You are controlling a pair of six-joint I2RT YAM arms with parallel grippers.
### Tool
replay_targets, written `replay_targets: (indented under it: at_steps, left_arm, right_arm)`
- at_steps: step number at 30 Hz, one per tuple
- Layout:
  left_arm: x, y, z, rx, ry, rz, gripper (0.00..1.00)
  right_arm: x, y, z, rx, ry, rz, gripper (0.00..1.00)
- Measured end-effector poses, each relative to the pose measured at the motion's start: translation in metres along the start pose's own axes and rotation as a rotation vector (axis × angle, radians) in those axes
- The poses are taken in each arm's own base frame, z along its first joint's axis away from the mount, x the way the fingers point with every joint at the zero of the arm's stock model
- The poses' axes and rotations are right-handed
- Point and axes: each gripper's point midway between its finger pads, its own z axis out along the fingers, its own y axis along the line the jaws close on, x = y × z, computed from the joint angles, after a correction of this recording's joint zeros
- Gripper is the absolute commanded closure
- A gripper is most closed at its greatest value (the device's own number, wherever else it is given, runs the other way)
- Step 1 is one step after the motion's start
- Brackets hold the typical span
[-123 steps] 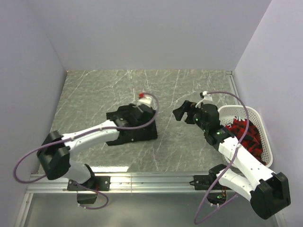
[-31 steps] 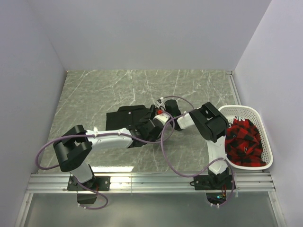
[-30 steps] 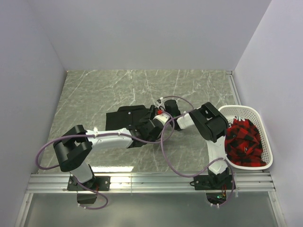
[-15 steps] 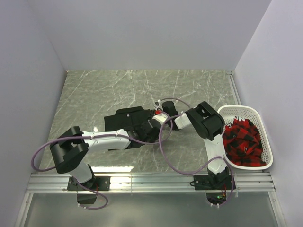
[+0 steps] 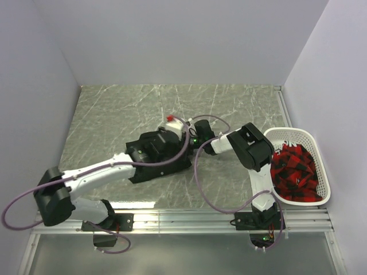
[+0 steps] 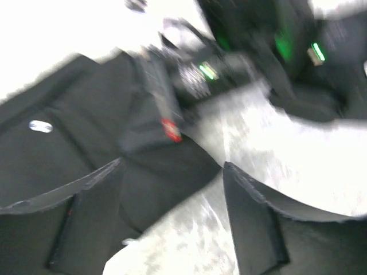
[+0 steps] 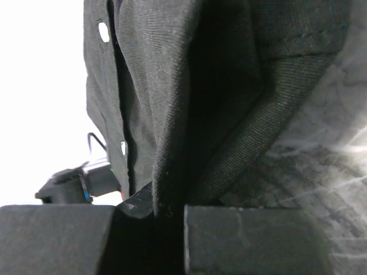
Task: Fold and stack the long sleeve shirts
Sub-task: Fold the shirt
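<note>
Status: right end effector [image 7: 169, 213] pinches black shirt [image 7: 155, 86] at 2 o'clock edge; left end effector [image 6: 172, 206] released. Risk: thin pinch slips, fold collapses.

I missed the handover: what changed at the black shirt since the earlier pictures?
The left tool let go of the black shirt, opened and drew back leftward. The right tool, which swung in from beside the basket, shut on the shirt's right edge. Basket and its red plaid cloth stayed put.
</note>
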Motion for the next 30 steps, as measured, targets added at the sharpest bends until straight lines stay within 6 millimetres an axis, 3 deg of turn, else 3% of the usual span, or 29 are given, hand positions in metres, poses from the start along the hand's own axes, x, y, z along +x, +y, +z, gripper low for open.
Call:
replay_targets:
  at_steps: [5, 8, 11, 15, 18, 24, 30]
  left_arm:
    - [-0.053, 0.067, -0.018, -0.131, -0.078, -0.161, 0.01]
    - [-0.078, 0.114, -0.032, -0.234, -0.113, -0.262, 0.01]
    - [-0.087, 0.166, -0.049, -0.346, -0.126, -0.332, 0.01]
    - [-0.079, 0.228, -0.073, -0.508, -0.146, -0.417, 0.01]
    - [-0.065, 0.244, -0.082, -0.553, -0.151, -0.453, 0.01]
    - [-0.037, 0.251, -0.080, -0.599, -0.098, -0.450, 0.01]
    - [-0.039, 0.254, -0.087, -0.626, -0.120, -0.448, 0.01]
  right_arm:
    - [-0.006, -0.004, -0.007, 0.074, 0.021, -0.075, 1.00]
    - [-0.015, -0.008, -0.017, 0.148, 0.024, -0.129, 1.00]
    - [-0.030, -0.012, -0.029, 0.234, 0.028, -0.196, 1.00]
    - [-0.057, -0.009, -0.047, 0.302, 0.037, -0.296, 1.00]
    - [-0.081, -0.003, -0.068, 0.334, 0.044, -0.370, 1.00]
    - [-0.145, 0.007, -0.128, 0.455, 0.011, -0.521, 1.00]
    - [-0.212, -0.017, -0.208, 0.849, -0.082, -0.572, 1.00]
